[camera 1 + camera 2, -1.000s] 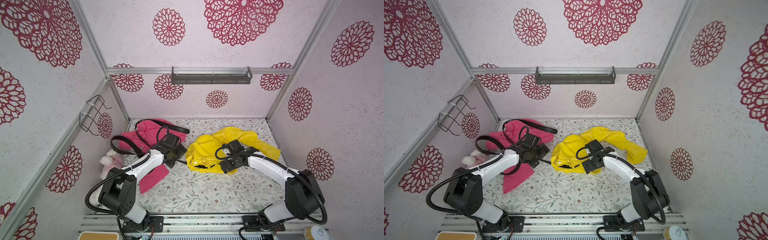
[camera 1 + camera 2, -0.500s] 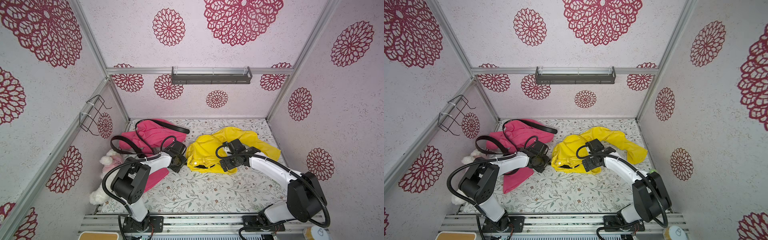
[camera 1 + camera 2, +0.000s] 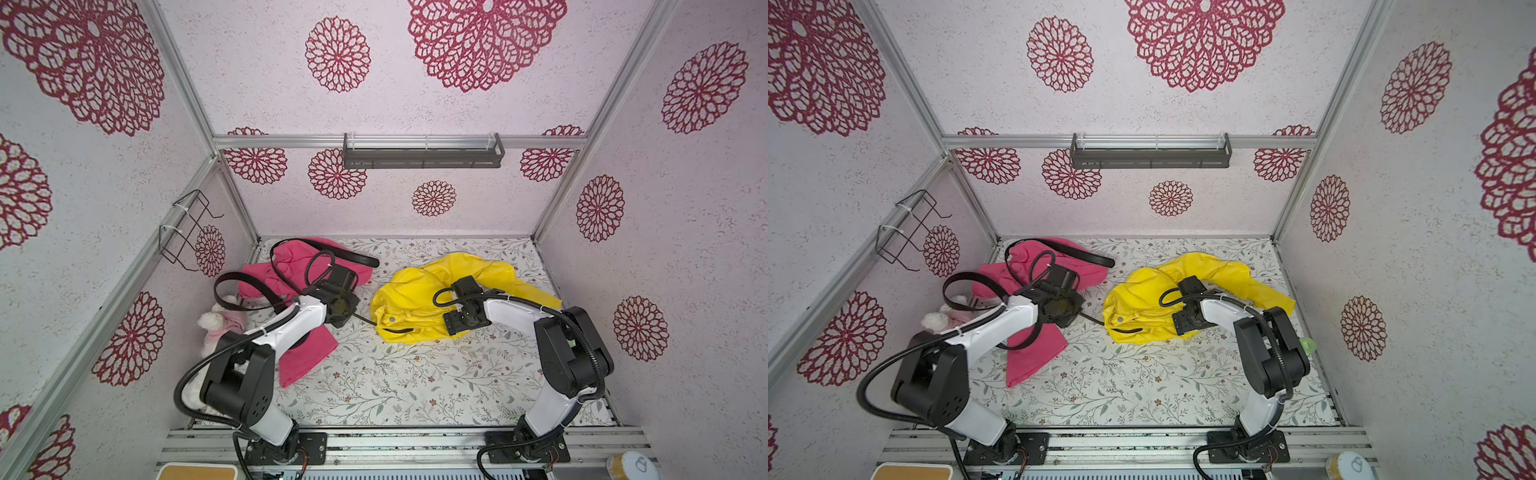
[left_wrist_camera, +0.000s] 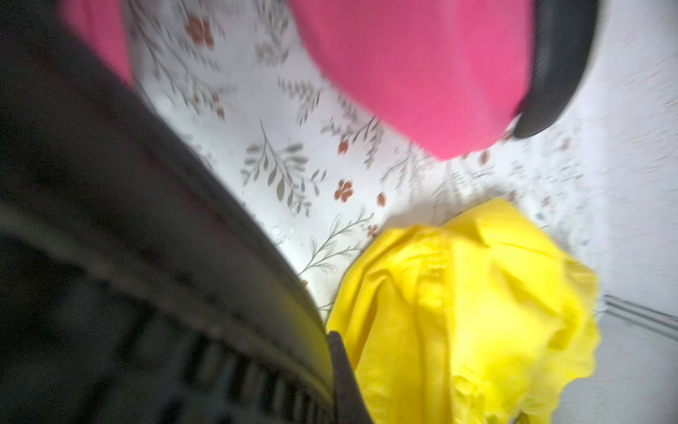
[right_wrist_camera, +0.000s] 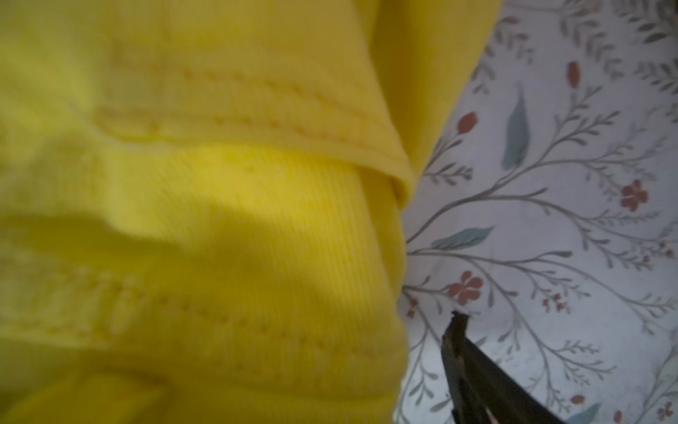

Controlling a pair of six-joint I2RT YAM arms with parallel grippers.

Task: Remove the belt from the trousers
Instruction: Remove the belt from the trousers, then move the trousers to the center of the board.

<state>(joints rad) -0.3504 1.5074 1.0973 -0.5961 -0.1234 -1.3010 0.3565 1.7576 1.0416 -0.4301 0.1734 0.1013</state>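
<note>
Two belts are showing. We are tracking the thin dark belt point(image 3: 365, 320), which is threading the waistband of the yellow trousers point(image 3: 419, 297) mid-table, its free end poking toward the left gripper point(image 3: 351, 314). That gripper is clamping shut, and we are judging it to be on the belt tip. We are expecting a limp, light, slightly slick strap, best pinched flat near the tip. The right gripper point(image 3: 455, 327) is pressing on the trousers, jaws unreadable. A pink garment point(image 3: 305, 357) with a wider black belt point(image 3: 359, 258) is lying beside them on the floral table point(image 3: 395, 382).
</note>
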